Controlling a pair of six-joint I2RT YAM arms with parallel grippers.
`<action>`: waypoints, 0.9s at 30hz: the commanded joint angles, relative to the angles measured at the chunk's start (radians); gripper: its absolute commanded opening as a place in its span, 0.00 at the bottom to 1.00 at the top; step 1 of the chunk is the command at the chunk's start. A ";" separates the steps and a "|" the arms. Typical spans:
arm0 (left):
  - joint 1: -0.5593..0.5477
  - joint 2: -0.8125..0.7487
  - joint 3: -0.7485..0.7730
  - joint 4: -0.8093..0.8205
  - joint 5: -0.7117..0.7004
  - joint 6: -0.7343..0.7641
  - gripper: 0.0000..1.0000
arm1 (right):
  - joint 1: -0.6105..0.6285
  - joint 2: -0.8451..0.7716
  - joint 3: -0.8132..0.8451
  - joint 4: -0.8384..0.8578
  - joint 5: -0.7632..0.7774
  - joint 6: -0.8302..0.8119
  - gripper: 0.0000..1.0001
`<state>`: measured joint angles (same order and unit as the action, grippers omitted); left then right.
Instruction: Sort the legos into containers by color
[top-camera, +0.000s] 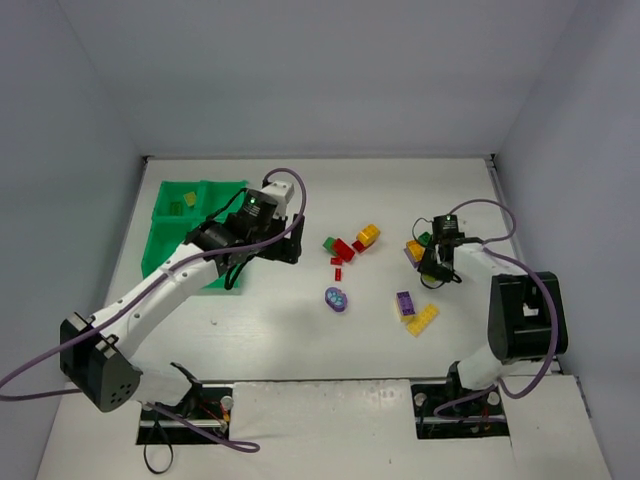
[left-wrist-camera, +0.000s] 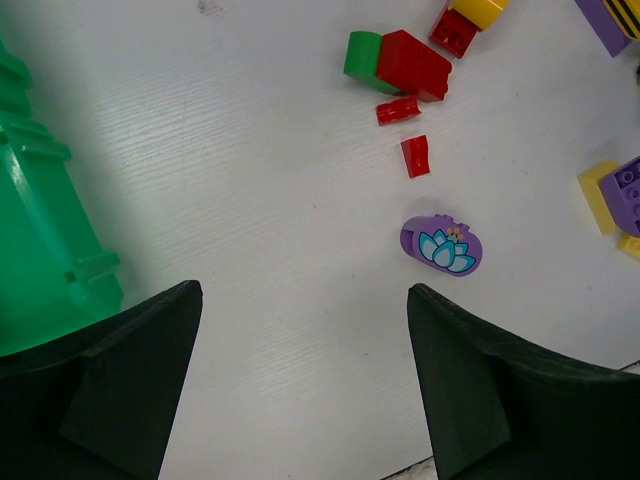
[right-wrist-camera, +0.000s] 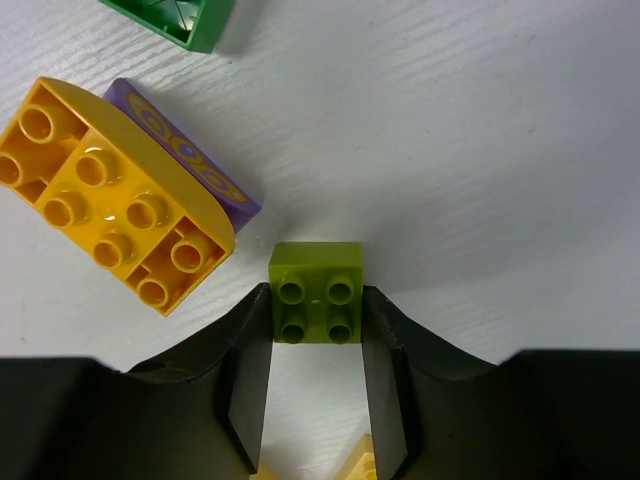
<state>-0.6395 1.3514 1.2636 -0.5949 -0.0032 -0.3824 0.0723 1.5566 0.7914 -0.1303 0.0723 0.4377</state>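
**A:** Where do we log the lime two-by-two brick (right-wrist-camera: 316, 293)?

**B:** On the right side of the bench (right-wrist-camera: 480, 150), studs up. The right pincer (right-wrist-camera: 316, 305) is closed on it, with a finger (right-wrist-camera: 248, 360) pressed against each flank. We cannot tell whether it is off the surface.

**A:** Its neighbours?

**B:** Just beside it we note an orange brick with a curved edge (right-wrist-camera: 110, 195). That one lies on a purple patterned piece (right-wrist-camera: 205, 172). Beyond them a green piece (right-wrist-camera: 180, 20) is cut off by the frame edge, and a yellow corner (right-wrist-camera: 362, 462) shows low between the fingers.

**A:** Mid-bench?

**B:** A purple brick (top-camera: 405, 303) sits on a yellow plate (top-camera: 422, 319). Farther left is the purple oval with a lotus print (left-wrist-camera: 443, 245), lying alone. Past it we see two small red bits (left-wrist-camera: 398, 109), then a red brick (left-wrist-camera: 413, 65) touching a green brick (left-wrist-camera: 362, 55).

**A:** The left pincer (left-wrist-camera: 303, 298)?

**B:** Its jaws stand wide with nothing between them, over bare bench. The green tray (top-camera: 160, 240) is at its left.

**A:** Tray contents?

**B:** The far left compartment holds a yellowish piece (top-camera: 188, 198) and a darker one (top-camera: 176, 209). Both are too small for us to name. The left arm hides part of the tray.
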 joint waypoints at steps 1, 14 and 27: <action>0.008 -0.043 0.016 0.070 0.035 0.016 0.77 | -0.003 -0.073 -0.012 0.018 0.029 -0.016 0.17; 0.026 -0.100 0.006 0.231 0.285 0.028 0.77 | 0.024 -0.581 0.006 0.099 -0.460 -0.145 0.00; 0.037 0.095 0.380 0.048 0.529 -0.237 0.77 | 0.211 -0.760 -0.078 0.342 -0.695 -0.342 0.00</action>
<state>-0.6083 1.4361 1.5333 -0.4820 0.4427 -0.5186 0.2279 0.8333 0.7353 0.0601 -0.5678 0.1959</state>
